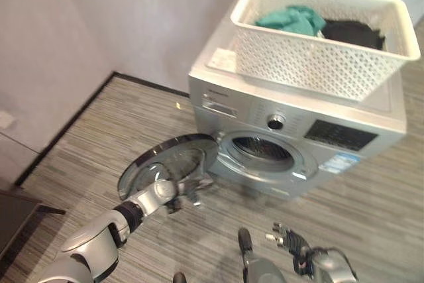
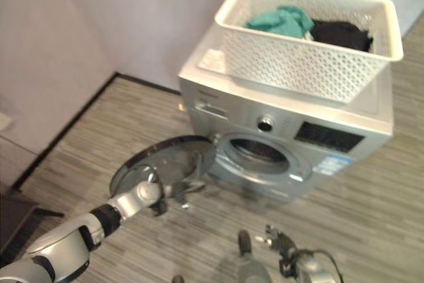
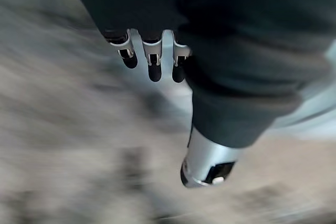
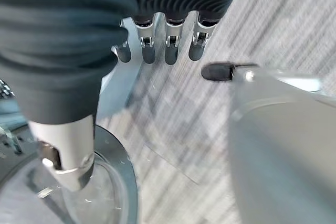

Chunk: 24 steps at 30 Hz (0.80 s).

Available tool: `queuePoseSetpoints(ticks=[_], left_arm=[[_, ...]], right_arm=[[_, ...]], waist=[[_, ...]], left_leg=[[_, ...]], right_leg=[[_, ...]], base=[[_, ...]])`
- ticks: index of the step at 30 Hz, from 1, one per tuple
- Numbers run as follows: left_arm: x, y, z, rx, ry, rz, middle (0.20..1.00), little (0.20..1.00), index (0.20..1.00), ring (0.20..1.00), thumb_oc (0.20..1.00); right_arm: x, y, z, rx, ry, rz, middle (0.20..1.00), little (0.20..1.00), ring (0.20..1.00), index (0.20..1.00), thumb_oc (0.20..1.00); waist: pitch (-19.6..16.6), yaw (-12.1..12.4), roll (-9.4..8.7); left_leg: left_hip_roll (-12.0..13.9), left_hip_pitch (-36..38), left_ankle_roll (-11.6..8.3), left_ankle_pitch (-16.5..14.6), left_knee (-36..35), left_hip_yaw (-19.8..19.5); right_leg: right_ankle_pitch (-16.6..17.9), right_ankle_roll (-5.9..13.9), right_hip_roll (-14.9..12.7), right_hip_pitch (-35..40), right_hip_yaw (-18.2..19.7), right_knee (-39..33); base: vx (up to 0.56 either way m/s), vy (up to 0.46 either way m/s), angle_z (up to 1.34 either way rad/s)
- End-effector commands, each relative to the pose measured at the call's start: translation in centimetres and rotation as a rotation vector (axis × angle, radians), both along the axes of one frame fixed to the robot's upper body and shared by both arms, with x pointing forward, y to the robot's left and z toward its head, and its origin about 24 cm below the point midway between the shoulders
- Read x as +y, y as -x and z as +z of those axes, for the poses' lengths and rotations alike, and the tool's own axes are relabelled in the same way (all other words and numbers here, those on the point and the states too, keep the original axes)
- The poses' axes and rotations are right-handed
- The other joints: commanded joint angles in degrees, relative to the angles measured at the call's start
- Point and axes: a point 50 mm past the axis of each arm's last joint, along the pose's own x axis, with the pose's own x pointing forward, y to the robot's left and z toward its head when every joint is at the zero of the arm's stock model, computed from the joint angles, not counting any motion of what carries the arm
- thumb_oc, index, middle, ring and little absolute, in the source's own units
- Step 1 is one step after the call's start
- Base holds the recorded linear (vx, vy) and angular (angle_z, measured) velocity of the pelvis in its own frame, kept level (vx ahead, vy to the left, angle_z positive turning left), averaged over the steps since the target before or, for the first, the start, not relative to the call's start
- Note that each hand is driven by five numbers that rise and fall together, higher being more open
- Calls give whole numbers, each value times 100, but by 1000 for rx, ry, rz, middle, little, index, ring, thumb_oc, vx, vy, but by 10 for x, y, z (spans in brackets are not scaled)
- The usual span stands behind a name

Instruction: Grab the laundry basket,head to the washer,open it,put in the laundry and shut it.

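Your left hand (image 1: 187, 192) sits at the lower edge of the washer door (image 1: 165, 165), with its fingers spread loosely clear of the rim rather than wrapped round it. In its own wrist view the fingers (image 3: 153, 61) hang straight and hold nothing, and what lies past them is smeared beyond reading. Your right hand (image 1: 288, 238) hangs low in front of the machine, above the floor, well apart from the door; its fingers (image 4: 170, 45) are relaxed and empty.

The far side of the round door is hidden behind its own glass, so you cannot tell exactly how near the left fingertips are to it. Your right forearm is cut off by the bottom edge of the head views.

The washer (image 1: 311, 140) is a silver front-loader, its door swung wide open toward your left, showing the dark drum opening (image 1: 264, 149) ringed by a grey seal. A round dial (image 1: 275, 122) and a dark display panel (image 1: 340, 134) sit on its front, and a blue sticker is stuck beside the opening.

The white lattice laundry basket (image 1: 311, 57) stands on top of the washer, just behind the front edge of the lid. Inside it lie a teal garment (image 1: 291, 19) and a black garment (image 1: 354, 31), side by side; how much more lies beneath them is hidden by the basket wall.

The floor (image 1: 93, 157) is grey striped planking, and a pale wall (image 1: 99, 11) with a dark skirting line runs behind and to the left of the machine.
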Motion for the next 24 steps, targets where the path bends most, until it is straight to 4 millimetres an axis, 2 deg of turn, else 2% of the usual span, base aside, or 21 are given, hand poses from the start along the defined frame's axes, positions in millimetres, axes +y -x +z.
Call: queuePoseSetpoints(ticks=[1,3,6,10,13,18,19,20,23,24], left_arm=[[12,-49,45,-297,-225,18,1000,1000,1000,1000,1000],[26,-61,63,-395,-237,109,1000,1000,1000,1000,1000],[41,-81,104,-645,-106,319,1000,1000,1000,1000,1000],[40,-78,99,-659,28,448,1000,1000,1000,1000,1000],[39,-74,92,-634,65,479,1000,1000,1000,1000,1000],[16,-57,69,-554,235,453,1000,1000,1000,1000,1000],[3,-46,60,-509,313,412,1000,1000,1000,1000,1000],[3,-46,60,-509,313,412,1000,1000,1000,1000,1000],[-11,-27,51,-475,431,379,1000,1000,1000,1000,1000],[-10,-27,51,-475,431,379,1000,1000,1000,1000,1000]], right_arm=[[1,-20,17,-128,-42,-30,1000,1000,1000,1000,1000],[-2,-21,20,-149,-45,-52,1000,1000,1000,1000,1000],[1,-21,20,-172,-67,-109,1000,1000,1000,1000,1000],[2,-24,18,-173,-46,-134,1000,1000,1000,1000,1000],[0,-21,10,-134,-20,-150,1000,1000,1000,1000,1000],[-15,5,-12,8,57,-231,1000,1000,1000,1000,1000],[-24,16,-18,49,68,-301,1000,1000,1000,1000,1000],[-24,16,-18,50,68,-301,1000,1000,1000,1000,1000],[-46,31,-20,78,98,-461,1000,1000,1000,1000,1000],[-46,31,-20,78,98,-461,1000,1000,1000,1000,1000]], waist=[[339,-28,-359],[406,-31,-409],[541,39,-425],[629,99,-423],[647,121,-416],[626,186,-363],[586,211,-322],[586,212,-322],[475,199,-241],[475,198,-240]], left_leg=[[-72,252,169,-49,64,83],[-73,160,160,12,64,42],[-111,34,167,72,64,-50],[-153,-50,179,90,64,-77],[-164,-34,190,52,64,-45],[-183,111,216,-51,64,46],[-184,193,219,-93,64,77],[-183,195,219,-94,64,77],[-141,301,195,-99,64,62],[-139,303,195,-100,64,61]], right_leg=[[-718,441,-142,-59,484,301],[-683,433,-152,-122,466,285],[-642,433,-212,-188,399,264],[-604,448,-265,-219,357,237],[-594,457,-285,-200,352,206],[-632,472,-295,-115,385,225],[-669,471,-301,-42,366,255],[-670,471,-300,-39,366,255],[-747,455,-282,77,318,300],[-748,454,-280,80,317,299]], base=[[-50,-29,-3],[-50,-21,1],[-50,-9,16],[-18,3,6],[0,0,0],[9,46,1],[35,31,0],[44,15,1],[63,-21,4],[82,-69,2]])
